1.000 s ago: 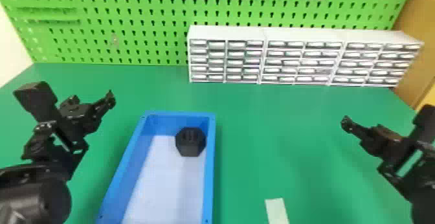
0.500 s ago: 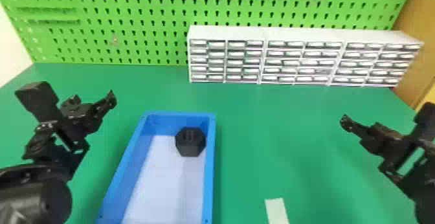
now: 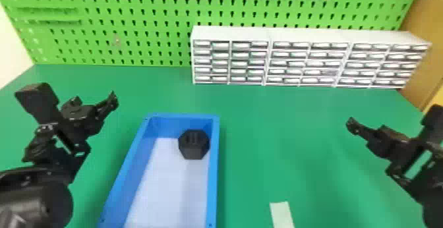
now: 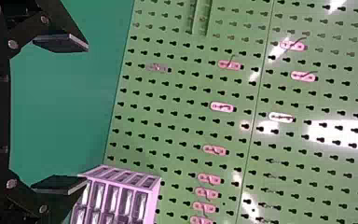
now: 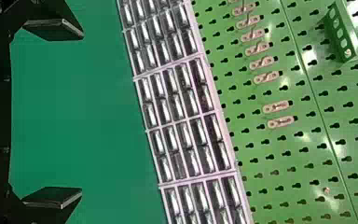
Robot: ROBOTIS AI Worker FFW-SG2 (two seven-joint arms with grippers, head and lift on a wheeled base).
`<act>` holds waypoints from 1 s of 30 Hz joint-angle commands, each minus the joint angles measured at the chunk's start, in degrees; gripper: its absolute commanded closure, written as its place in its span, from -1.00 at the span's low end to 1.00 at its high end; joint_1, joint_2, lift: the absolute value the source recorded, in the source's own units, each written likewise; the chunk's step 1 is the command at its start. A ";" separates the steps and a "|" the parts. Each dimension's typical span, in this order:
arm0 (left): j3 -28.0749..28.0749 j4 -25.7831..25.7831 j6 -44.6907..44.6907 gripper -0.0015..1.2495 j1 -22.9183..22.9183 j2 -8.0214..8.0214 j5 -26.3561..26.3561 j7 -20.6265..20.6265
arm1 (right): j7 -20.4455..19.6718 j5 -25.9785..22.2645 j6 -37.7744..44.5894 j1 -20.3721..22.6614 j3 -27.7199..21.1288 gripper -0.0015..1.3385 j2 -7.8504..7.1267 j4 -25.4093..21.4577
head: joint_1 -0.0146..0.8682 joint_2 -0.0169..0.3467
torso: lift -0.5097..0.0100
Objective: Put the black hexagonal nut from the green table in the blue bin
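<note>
Because the black hexagonal nut (image 3: 193,144) lies inside the blue bin (image 3: 215,171), near the far end and close beside the right wall, the placing looks done, and what counts now is keeping both hands clear of it. From the left hand (image 4: 86,113), the nearer of the two, the nut lies to the right, across the bin's left wall; the right hand (image 5: 82,113) is well apart on the other side, over the green counter (image 3: 280,118). Each hand is spread wide with nothing held. The bin's long axis runs away from the robot, so the left hand would do best to withdraw without sweeping rightward over that wall.
</note>
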 commanded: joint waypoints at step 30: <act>0.30 0.09 0.00 -0.58 0.05 0.00 0.02 0.00 | 0.00 0.81 0.10 -0.88 1.13 -0.81 0.00 0.53 | 0.54 -0.73 | 0.58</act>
